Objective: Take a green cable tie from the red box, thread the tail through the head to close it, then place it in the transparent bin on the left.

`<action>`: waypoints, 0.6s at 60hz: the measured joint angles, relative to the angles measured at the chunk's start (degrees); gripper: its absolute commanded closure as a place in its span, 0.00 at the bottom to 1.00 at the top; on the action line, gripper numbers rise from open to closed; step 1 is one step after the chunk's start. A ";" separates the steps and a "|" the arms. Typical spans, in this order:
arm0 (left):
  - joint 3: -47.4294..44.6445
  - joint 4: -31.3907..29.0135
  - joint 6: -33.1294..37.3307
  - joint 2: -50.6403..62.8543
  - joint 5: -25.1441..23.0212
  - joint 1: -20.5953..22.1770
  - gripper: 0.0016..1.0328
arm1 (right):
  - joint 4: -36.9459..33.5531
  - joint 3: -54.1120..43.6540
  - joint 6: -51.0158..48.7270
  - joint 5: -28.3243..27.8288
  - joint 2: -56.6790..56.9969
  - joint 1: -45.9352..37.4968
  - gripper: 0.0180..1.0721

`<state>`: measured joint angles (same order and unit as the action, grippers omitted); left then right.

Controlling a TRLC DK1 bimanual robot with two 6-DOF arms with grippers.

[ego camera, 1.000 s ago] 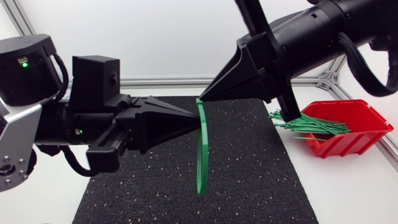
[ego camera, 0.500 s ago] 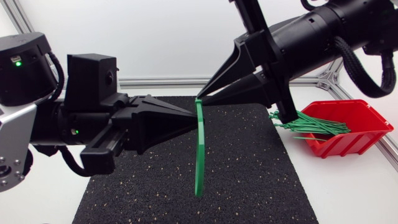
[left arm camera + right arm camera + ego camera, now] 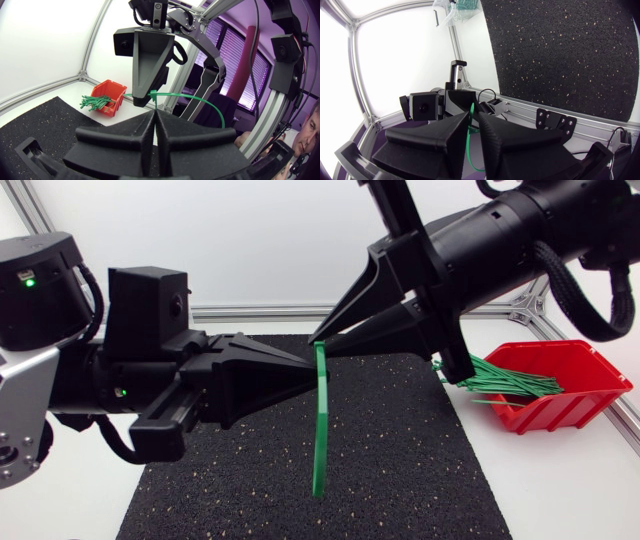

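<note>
With left hand (image 3: 311,367) clamped on the upper end of the green cable tie (image 3: 320,430) above the middle of the black mat (image 3: 400,465), holds right hand (image 3: 319,346) parted around that end, strap hanging toward the mat, red box (image 3: 580,395) at the mat's right edge.

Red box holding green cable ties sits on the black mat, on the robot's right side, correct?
No. The red box of green cable ties is on the right side, but it sits on the white table beside the black mat, not on it, as the head view shows.
</note>
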<state>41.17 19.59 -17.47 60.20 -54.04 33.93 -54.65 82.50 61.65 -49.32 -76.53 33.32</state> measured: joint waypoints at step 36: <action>-0.37 -0.96 0.22 -0.09 -0.11 0.00 0.97 | 1.29 0.00 -0.02 7.19 0.02 2.25 0.94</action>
<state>40.80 18.63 -17.26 60.12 -54.15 33.93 -53.36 82.50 61.63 -42.13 -76.51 35.57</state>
